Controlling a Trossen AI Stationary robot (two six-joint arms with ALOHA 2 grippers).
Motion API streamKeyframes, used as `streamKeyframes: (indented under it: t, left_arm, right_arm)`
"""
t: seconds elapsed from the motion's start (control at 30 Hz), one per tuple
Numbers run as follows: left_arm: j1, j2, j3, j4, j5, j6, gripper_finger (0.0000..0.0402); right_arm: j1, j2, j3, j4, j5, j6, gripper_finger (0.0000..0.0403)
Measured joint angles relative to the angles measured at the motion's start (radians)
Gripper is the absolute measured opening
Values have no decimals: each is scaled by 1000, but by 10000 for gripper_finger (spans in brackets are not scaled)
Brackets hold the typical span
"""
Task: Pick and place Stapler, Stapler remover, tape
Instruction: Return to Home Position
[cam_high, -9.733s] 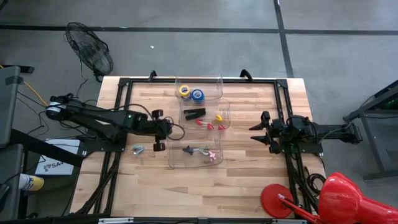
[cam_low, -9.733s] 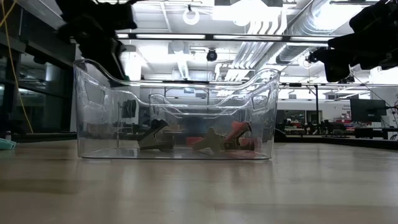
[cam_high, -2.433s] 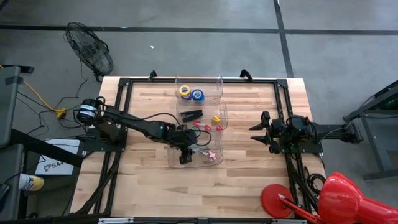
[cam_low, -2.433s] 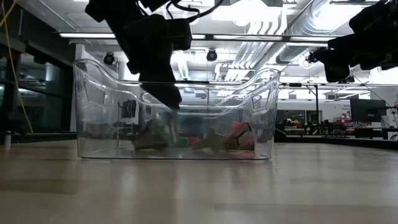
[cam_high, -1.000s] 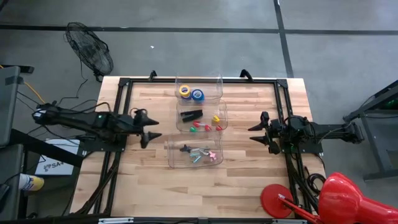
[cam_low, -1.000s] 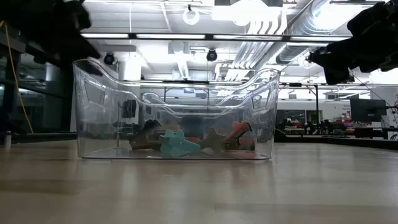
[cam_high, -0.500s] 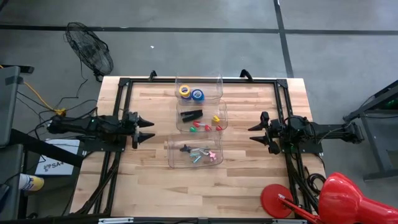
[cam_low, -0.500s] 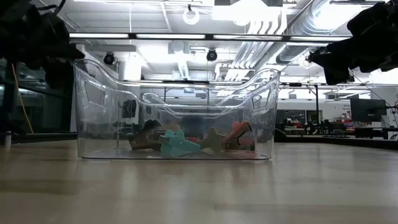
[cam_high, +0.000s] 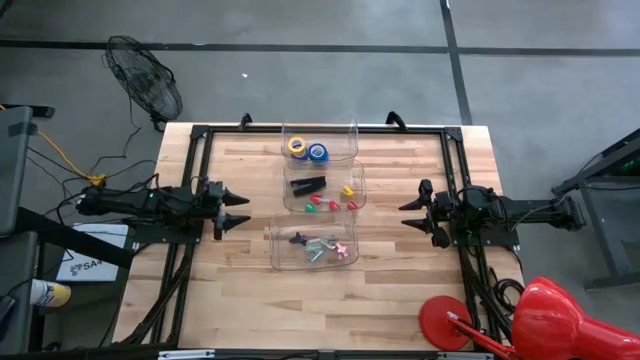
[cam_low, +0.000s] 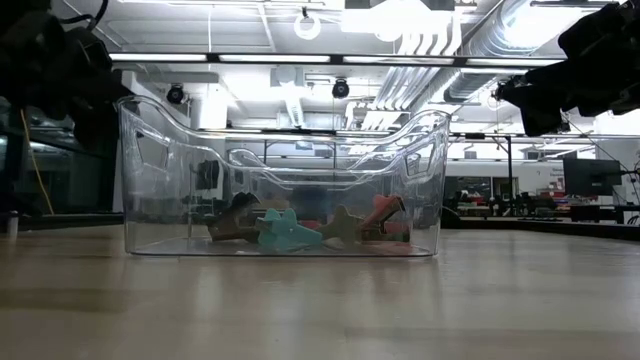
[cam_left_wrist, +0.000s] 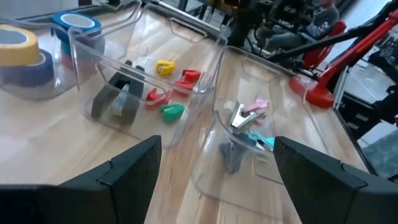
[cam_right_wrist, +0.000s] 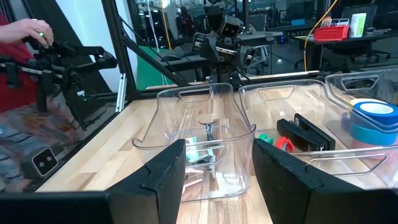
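Well clear of the bins, the left gripper (cam_high: 244, 211) and right gripper (cam_high: 404, 216) hover at opposite table sides, fingers spread and empty. Tape rolls (cam_high: 307, 149) lie in the far bin (cam_high: 350, 140), staplers (cam_high: 311, 184) in the middle bin (cam_high: 330, 172), and seemingly staple removers (cam_high: 318, 246) in the near bin (cam_high: 283, 256).

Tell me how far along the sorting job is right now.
Sorting looks done: the tape rolls sit in the far bin, the staplers in the middle bin, the staple removers in the near bin. In hand: nothing; the left gripper and right gripper are open and empty at the table's sides. Left: I see no loose item on it, so probably only parking the arms.
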Motion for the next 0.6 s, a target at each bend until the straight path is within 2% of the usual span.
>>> streamKeyframes:
  t: [0.6]
  left_arm:
    - [0, 7, -2, 8, 10, 0, 305]
  right_arm:
    - [0, 0, 0, 0, 0, 0, 177]
